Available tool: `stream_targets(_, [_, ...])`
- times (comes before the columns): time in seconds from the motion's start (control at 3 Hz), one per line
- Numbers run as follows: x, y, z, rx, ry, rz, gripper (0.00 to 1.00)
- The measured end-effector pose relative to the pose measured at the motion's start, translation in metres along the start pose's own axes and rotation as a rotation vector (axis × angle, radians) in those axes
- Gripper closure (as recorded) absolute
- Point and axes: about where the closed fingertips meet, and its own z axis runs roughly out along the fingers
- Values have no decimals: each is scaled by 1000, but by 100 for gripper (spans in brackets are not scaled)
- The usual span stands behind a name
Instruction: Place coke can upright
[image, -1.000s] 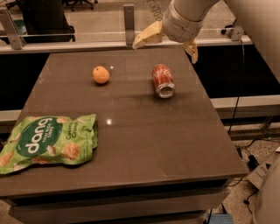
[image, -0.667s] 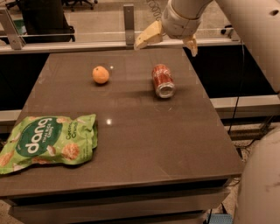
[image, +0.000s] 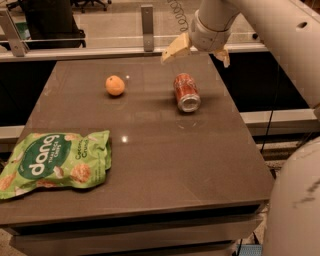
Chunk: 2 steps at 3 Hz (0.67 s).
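Note:
The coke can (image: 186, 92) is red with a silver end. It lies on its side on the dark table (image: 165, 150), right of the middle, with the silver end facing the front. My gripper (image: 199, 53) hangs over the table's back edge, above and just behind the can, not touching it. Its two pale fingers (image: 173, 49) are spread wide apart and hold nothing.
A round orange fruit (image: 115, 85) sits to the left of the can. A green snack bag (image: 55, 163) lies at the front left corner. A rail with metal posts (image: 147, 20) runs behind the table. The robot's white body (image: 295, 200) stands at the right front.
The gripper has moved slightly, staying above the back edge near the can. The can, the orange and the bag have not moved.

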Motion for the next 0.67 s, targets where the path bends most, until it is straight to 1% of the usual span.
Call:
stream_targets(0.33, [-17, -2, 18, -4, -16, 53, 0])
stream_targets(0.67, [-33, -7, 41, -25, -51, 96, 0])
